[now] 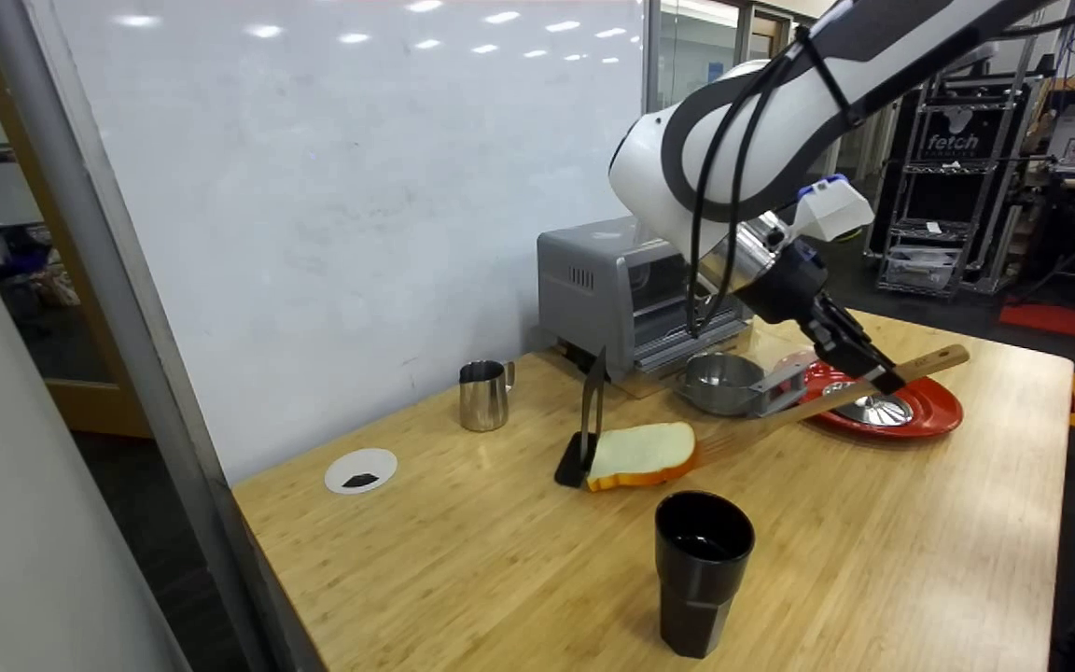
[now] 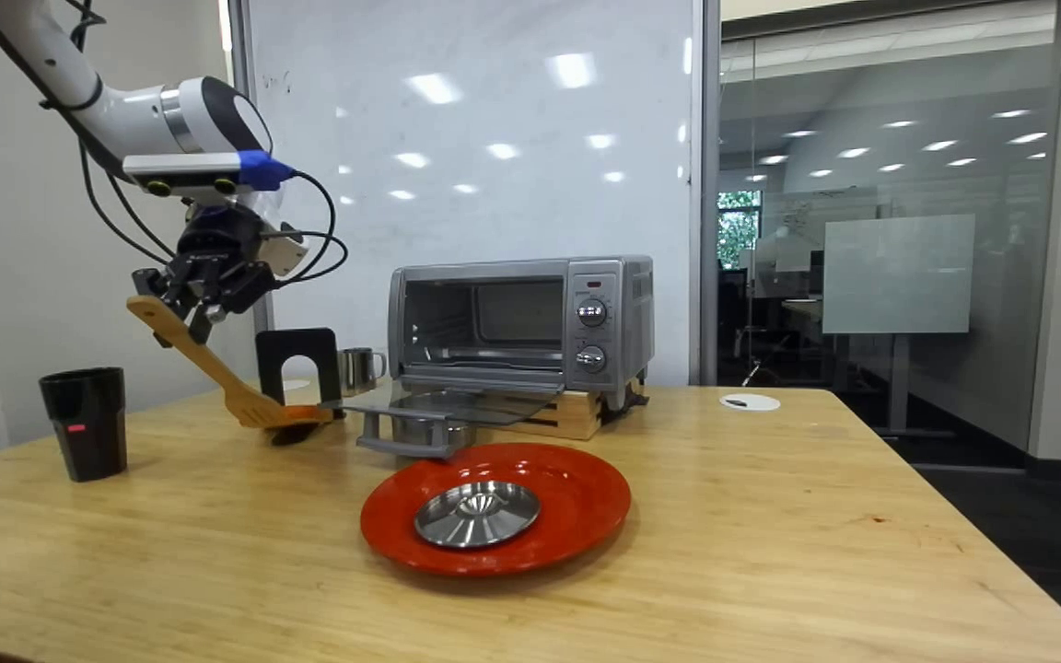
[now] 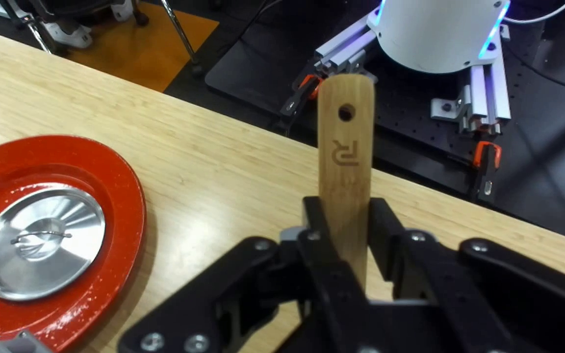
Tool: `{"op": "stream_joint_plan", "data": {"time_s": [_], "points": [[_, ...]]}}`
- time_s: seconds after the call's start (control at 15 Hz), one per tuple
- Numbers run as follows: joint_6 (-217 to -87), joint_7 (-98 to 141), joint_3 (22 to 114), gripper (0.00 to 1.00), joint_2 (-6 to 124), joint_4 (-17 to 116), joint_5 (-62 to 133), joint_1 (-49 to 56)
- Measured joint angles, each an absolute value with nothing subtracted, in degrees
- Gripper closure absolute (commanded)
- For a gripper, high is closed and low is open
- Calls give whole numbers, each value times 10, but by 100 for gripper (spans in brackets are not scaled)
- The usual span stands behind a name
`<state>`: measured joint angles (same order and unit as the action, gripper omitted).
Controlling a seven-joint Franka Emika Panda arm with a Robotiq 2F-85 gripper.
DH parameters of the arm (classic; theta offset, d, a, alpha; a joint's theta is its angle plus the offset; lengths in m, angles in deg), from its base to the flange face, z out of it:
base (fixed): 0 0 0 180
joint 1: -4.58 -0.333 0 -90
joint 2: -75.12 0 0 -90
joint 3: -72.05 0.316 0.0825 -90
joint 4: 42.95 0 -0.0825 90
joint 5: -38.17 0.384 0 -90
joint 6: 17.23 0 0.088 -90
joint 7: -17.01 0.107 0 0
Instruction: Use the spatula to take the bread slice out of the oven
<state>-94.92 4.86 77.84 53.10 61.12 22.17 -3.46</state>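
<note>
In hand [image 3: 345,212], spatula [image 3: 346,164]: light wood, holed near end.

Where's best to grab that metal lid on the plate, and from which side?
Probably by the thin handle on the metal lid, from above: it stands up at the centre, while the rest lies low inside the red plate. The gripper must first release the spatula.
</note>
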Motion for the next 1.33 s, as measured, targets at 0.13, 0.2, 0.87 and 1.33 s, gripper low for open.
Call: {"op": "stream_joint_plan", "data": {"time_s": [0.13,0.2,0.87,1.33], "points": [[-962,45,778,93,570,659,215,-33],[-969,43,778,93,589,683,211,-32],[-1193,-25,762,93,756,930,191,-3],[-1408,-194,707,93,841,1071,175,16]]}}
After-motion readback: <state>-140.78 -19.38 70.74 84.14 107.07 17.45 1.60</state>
